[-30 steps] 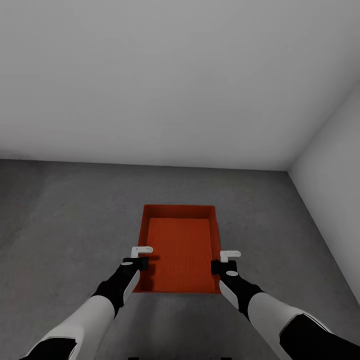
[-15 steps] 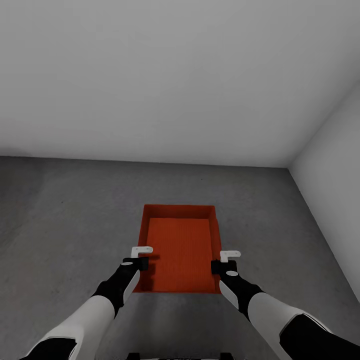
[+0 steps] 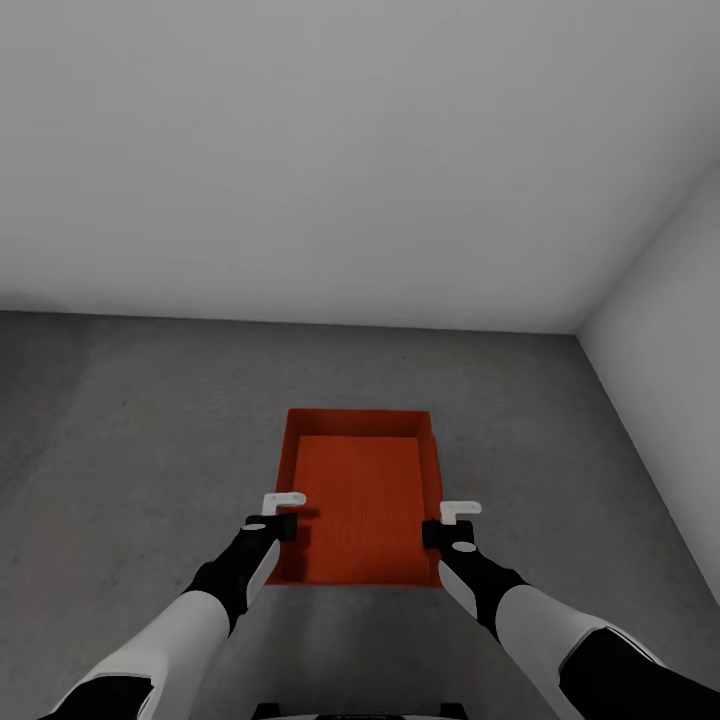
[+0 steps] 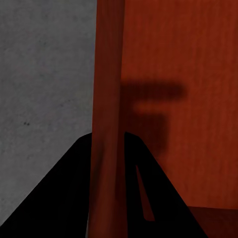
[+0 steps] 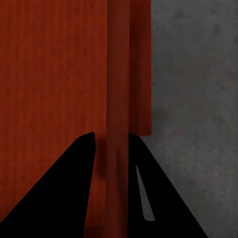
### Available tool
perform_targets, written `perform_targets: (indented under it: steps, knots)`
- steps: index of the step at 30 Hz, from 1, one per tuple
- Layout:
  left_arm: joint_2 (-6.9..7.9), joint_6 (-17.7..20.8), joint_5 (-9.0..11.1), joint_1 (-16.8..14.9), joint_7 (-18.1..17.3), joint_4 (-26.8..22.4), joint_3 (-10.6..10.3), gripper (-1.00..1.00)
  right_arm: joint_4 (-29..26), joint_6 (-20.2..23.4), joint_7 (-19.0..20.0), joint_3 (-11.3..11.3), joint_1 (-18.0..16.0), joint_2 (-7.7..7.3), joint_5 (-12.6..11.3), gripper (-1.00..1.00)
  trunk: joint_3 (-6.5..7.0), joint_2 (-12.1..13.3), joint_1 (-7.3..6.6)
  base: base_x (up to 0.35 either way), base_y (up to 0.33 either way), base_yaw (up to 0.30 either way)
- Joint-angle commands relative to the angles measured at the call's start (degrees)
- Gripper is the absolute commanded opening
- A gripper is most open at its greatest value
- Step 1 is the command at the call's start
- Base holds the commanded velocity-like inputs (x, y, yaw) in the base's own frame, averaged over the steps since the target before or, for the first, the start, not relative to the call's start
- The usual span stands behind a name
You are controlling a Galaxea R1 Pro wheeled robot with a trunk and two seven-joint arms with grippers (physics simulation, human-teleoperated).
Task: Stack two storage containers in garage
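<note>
A bare room is presented: plain white walls (image 3: 330, 150) meeting in a corner at the right, and a dark grey concrete floor (image 3: 130, 420) extending to their base, which is consistent with the garage. One orange-red storage container (image 3: 360, 495) is seen in the head view, open side up, low over or on the floor ahead of the robot; contact with the floor cannot be confirmed. Its two long walls are gripped: the left gripper (image 4: 110, 163) is clamped across the left wall, the thin rim being pinched between the dark fingers, and the right gripper (image 5: 116, 163) is likewise closed on the right wall. It is judged that the setting-down step is in hand. For a sound placement, the container should be kept level, lowered by both arms together until the base is fully borne, and released on both sides at once, so that it is not dragged or tilted and space remains for stacking.
</note>
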Motion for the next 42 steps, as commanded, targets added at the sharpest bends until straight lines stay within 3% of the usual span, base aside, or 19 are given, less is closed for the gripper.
perform_targets:
  steps: [1,23,34,42]
  knots:
    - [2.46,0.41,-0.29,0.02,0.38,1.03,-0.23,-1.0,-0.14,-1.04,-0.02,-0.58,-0.1,-0.02,0.41,-1.0,-0.07,-0.1,0.03,0.0,0.0,0.0]
    - [2.43,0.52,-0.15,0.02,0.38,0.86,-0.15,-1.0,-0.14,-1.03,-0.02,-0.58,-0.1,-0.02,0.4,-1.0,-0.07,-0.1,0.03,0.009,-0.028,0.0]
    - [2.43,0.52,0.05,0.02,0.38,0.86,0.0,-1.0,-0.14,-1.04,-0.02,-0.58,-0.1,-0.02,0.38,-1.0,-0.07,-0.1,0.03,0.0,-0.222,0.0]
    - [2.49,0.5,0.05,0.02,0.39,0.85,0.03,-1.0,-0.14,-1.05,-0.02,-0.59,-0.1,-0.02,0.39,-1.0,-0.07,-0.1,0.03,0.0,-0.04,0.0]
